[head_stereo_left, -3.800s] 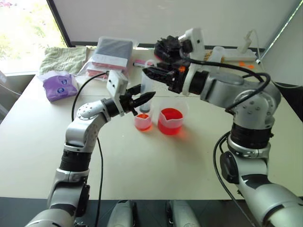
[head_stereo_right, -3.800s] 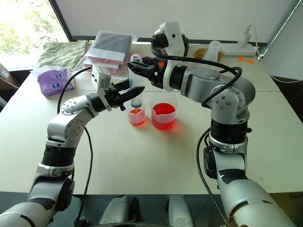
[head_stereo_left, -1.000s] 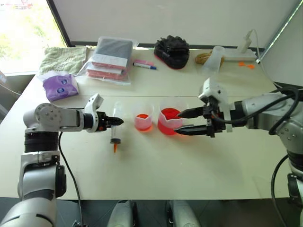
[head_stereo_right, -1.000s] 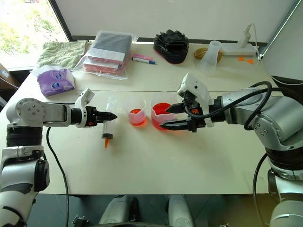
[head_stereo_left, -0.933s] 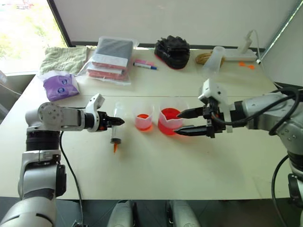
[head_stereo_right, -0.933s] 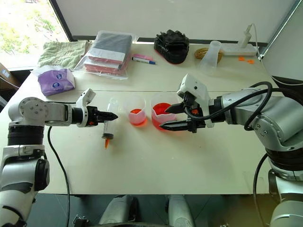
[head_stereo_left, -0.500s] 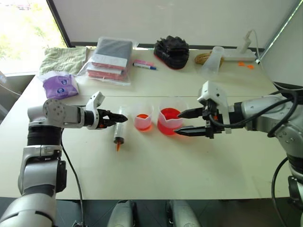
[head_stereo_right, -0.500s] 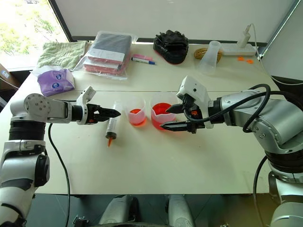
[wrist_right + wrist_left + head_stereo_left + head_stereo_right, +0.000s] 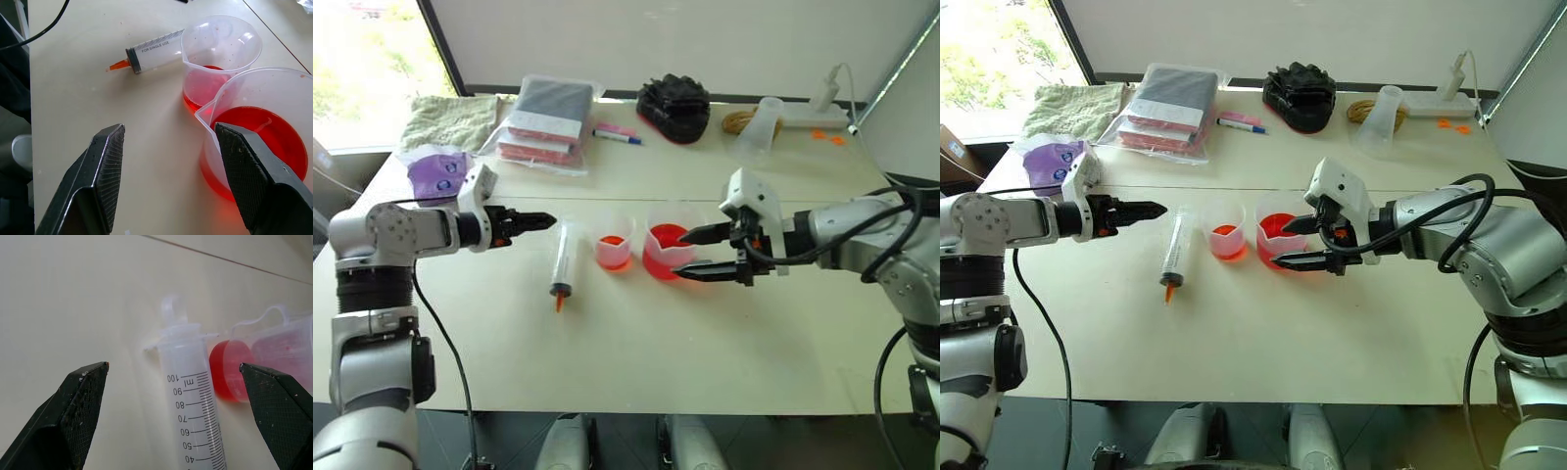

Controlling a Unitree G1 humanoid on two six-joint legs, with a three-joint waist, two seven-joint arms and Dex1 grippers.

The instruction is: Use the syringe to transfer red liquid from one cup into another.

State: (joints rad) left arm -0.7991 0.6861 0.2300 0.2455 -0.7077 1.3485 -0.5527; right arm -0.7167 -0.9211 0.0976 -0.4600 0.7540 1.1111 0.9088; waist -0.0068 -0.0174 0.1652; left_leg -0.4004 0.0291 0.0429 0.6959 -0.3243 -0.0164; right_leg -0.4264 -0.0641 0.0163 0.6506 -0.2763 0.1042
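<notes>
The syringe (image 9: 562, 259) lies flat on the table, orange tip toward me, barrel looking empty. My left gripper (image 9: 533, 220) hovers just left of its plunger end, open; in the left wrist view its fingers (image 9: 78, 416) stand wide on either side of the syringe (image 9: 193, 396) without touching it. Right of the syringe stands the small clear cup (image 9: 614, 252) with a little red liquid (image 9: 205, 88). Beside it is the spouted beaker (image 9: 668, 253), holding more red liquid (image 9: 259, 132). My right gripper (image 9: 680, 257) is open at the beaker's right side, not gripping it.
At the back of the table lie a green towel (image 9: 450, 119), a purple packet (image 9: 438, 171), a clear bag of dark items (image 9: 546, 117), a marker pen (image 9: 617, 135), a black cloth heap (image 9: 674, 101), a tipped frosted cup (image 9: 759, 122) and a white power strip (image 9: 803, 116).
My left gripper has opened and let go of the syringe, which now lies on the table. That hand has drawn back to the left and risen. The right arm has kept still.
</notes>
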